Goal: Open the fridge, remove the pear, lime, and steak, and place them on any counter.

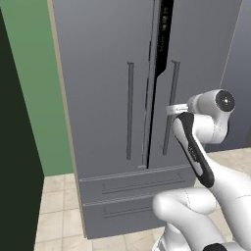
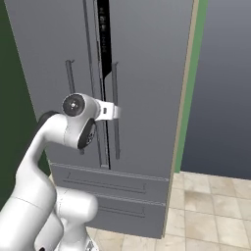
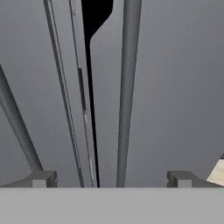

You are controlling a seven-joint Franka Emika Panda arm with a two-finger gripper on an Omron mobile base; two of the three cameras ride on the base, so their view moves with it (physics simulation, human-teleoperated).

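The tall grey fridge stands right in front of me, with a narrow dark slit running down between its two doors. My gripper is open at the right door's vertical bar handle. In the hand view that bar runs between my two spread fingertips. The left door's handle stands apart to the side. Pear, lime and steak are hidden behind the doors. The island counter is out of view.
Two lower drawers sit under the doors. A green wall and a dark panel flank the fridge on the left, a dark grey panel on the right. Beige tiled floor lies below.
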